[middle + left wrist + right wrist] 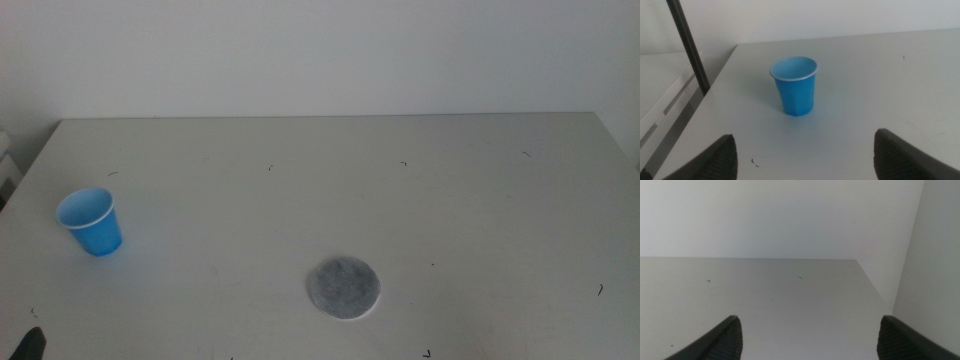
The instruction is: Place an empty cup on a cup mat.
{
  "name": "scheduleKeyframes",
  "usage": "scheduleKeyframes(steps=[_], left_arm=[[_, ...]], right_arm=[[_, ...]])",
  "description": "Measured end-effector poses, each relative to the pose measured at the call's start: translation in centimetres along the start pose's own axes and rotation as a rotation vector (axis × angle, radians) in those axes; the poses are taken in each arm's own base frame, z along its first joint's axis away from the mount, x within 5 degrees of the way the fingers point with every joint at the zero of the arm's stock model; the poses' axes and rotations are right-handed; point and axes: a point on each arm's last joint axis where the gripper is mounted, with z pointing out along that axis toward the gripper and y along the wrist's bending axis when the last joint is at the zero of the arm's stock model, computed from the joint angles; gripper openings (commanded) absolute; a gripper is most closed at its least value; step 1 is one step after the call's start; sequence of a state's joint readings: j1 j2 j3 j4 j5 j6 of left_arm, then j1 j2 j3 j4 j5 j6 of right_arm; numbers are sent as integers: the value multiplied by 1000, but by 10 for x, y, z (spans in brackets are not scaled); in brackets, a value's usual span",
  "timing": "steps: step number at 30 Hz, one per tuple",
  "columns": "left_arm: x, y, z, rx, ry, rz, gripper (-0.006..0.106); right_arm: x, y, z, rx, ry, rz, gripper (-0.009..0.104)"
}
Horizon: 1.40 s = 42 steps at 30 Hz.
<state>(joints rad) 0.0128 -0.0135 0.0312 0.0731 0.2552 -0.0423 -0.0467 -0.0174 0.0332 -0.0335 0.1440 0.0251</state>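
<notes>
While the cup (90, 222) stands apart from the cup mat (343, 288), both jaws gape, empty.

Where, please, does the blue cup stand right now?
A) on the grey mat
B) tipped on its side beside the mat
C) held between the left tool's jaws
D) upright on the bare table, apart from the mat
D: the cup stands upright on the bare table near its left side, well apart from the cup mat, and the left tool is open short of it.
</notes>
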Motion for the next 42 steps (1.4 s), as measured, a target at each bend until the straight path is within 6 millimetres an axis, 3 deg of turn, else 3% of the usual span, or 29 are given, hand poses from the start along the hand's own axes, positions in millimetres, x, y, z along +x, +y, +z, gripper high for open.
scheduleKeyframes(steps=[4,10,23,32,38,42], left_arm=[[-5,0,-2,1,-12,-17,105],[-43,1,-3,2,-19,-80,105],[-166,5,40,-24,247,-143,105],[-241,7,72,-37,330,-148,105],[-262,8,98,-48,442,-149,105],[-258,8,113,-53,512,-148,105]], right_arm=[[0,0,0,0,0,0,94],[0,0,0,0,0,0,94],[0,0,0,0,0,0,94],[0,0,0,0,0,0,94],[0,0,0,0,0,0,94],[0,0,0,0,0,0,94]])
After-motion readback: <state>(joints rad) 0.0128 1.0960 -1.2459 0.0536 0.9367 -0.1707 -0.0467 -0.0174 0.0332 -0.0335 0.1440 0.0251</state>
